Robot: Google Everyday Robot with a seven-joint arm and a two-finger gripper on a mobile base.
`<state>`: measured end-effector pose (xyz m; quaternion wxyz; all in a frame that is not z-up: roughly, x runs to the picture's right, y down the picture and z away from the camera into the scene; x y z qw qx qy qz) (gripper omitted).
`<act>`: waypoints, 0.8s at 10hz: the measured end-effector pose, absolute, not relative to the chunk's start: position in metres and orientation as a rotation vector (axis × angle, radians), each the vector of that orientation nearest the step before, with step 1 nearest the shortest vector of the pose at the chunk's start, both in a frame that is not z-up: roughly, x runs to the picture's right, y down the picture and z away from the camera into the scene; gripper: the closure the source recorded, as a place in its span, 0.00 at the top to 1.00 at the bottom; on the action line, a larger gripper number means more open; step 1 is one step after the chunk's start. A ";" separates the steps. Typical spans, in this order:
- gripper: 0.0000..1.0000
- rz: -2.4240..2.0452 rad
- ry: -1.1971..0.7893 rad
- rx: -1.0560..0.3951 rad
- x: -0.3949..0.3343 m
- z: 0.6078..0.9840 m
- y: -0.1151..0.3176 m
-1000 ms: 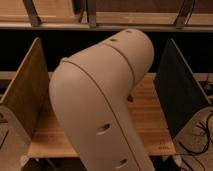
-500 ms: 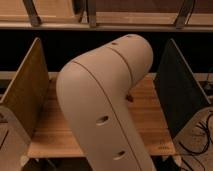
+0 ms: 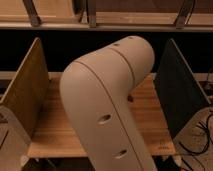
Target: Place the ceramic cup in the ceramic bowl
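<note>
Cup, bowl and gripper are sitting out of sight as bent beige arm (image 3: 107,107) is blocking wooden table (image 3: 57,134) between two panels (image 3: 25,95).

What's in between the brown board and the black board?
In the camera view, the robot's big arm, above the wooden table. The gripper is out of sight.

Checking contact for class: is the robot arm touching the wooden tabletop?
Cannot tell: camera view shows the arm covering the tabletop, no contact visible; the gripper is hidden.
</note>
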<state>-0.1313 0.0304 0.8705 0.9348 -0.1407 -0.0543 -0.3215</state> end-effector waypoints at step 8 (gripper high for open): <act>0.00 -0.734 0.013 -0.160 -0.156 0.786 -0.022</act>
